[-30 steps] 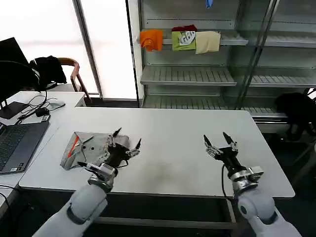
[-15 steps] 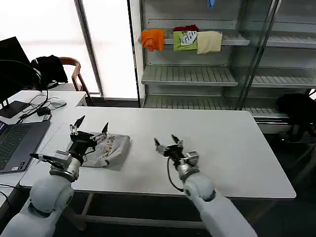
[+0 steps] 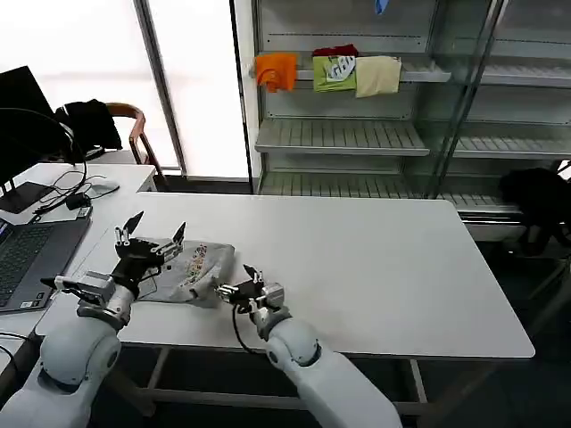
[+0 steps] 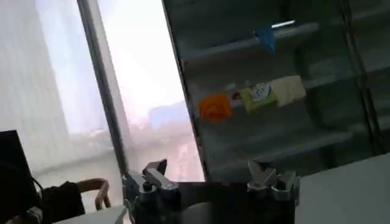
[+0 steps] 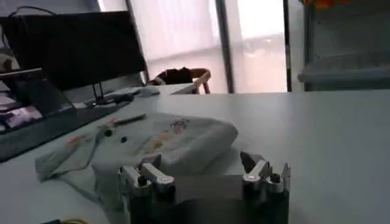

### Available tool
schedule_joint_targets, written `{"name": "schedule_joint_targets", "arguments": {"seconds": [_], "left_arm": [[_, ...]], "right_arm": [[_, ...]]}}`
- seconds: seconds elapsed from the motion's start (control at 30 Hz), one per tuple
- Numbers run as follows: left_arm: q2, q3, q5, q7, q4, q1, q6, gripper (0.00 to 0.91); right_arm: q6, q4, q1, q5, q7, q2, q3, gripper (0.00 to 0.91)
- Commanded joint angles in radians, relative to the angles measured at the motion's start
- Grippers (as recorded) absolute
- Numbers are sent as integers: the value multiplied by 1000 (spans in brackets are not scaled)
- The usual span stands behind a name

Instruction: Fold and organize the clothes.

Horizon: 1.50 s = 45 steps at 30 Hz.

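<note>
Right gripper (image 3: 243, 287) is sweeping across the table (image 3: 375, 259) toward the shirt (image 3: 183, 267), now just beside its near right edge; left gripper (image 3: 150, 234) has risen and shifted over the shirt's left part.

Both grippers are standing wide open, gripping nothing. Shirt is lying bunched and partly folded on the table's left side, near the laptop (image 3: 27, 259), with the chest print facing up and the collar end toward the laptop. Judging it as light, limp, non-slippery cloth: it's going to sag and drag, not hold shape. Best pinch points are looking like the doubled hem edge by the right gripper and the collar/shoulder seam under the left, so both arms would be lifting thick layers.
</note>
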Motion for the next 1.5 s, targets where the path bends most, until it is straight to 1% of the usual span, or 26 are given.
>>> {"name": "schedule_joint_targets", "arguments": {"seconds": [0.03, 0.07, 0.1, 0.13, 0.17, 0.2, 0.23, 0.33, 0.57, 0.83, 0.93, 1.07, 1.1, 1.17, 1.2, 1.23, 1.33, 1.4, 1.43, 1.5], "left_arm": [[-3, -21, -12, 19, 2, 13, 3, 907], [-4, -19, -11, 19, 1, 13, 3, 907], [-5, -16, -11, 19, 0, 12, 3, 907], [-6, -14, -11, 19, -2, 11, 4, 907], [-6, -13, -11, 19, -3, 10, 4, 907], [-5, -13, -11, 19, -3, 9, 4, 907], [-4, -13, -12, 19, -4, 9, 5, 907], [-1, -16, -14, 18, -4, 8, 5, 907], [-6, -14, -16, 18, -8, 12, 7, 907], [-7, -15, -24, 17, -13, 13, 10, 907], [-6, -17, -28, 17, -16, 15, 12, 907], [-8, -16, -29, 16, -18, 17, 14, 907], [-8, -15, -29, 16, -20, 18, 15, 907], [-8, -16, -29, 16, -23, 20, 15, 907], [-8, -17, -29, 15, -23, 21, 15, 907], [-8, -17, -29, 14, -23, 21, 15, 907], [-8, -18, -29, 14, -24, 23, 15, 907], [-8, -18, -29, 14, -24, 25, 15, 907], [-9, -17, -29, 14, -24, 26, 14, 907], [-11, -16, -29, 15, -23, 28, 14, 907]], "right_arm": [[-12, -56, 33, 46, 9, 66, -46, 907], [-15, -57, 32, 57, 13, 65, -43, 907], [-18, -58, 30, 74, 16, 64, -41, 846], [-25, -59, 28, 98, 24, 64, -38, 615], [-31, -61, 27, 107, 30, 63, -35, 312], [-35, -64, 25, 116, 35, 64, -32, 171], [-40, -68, 23, 131, 39, 63, -28, 0], [-54, -69, 22, 155, 48, 60, -23, 0], [-48, -41, 34, 179, 71, 64, -19, 0], [-34, -38, 45, 217, 127, 80, -4, 0], [-42, -33, 42, 245, 149, 79, 6, 0], [-63, -21, 38, 245, 184, 59, 6, 0], [-86, -10, 38, 243, 200, 47, 7, 0], [-101, 4, 38, 232, 212, 26, 10, 0], [-120, 23, 39, 216, 234, 1, 17, 0], [-124, 31, 40, 213, 238, -19, 23, 0], [-124, 71, 35, 213, 253, -84, 45, 0], [-124, 135, 14, 225, 266, -156, 67, 0], [-124, 141, 9, 226, 268, -161, 70, 0], [-116, 233, -32, 233, 265, -245, 100, 0]]}}
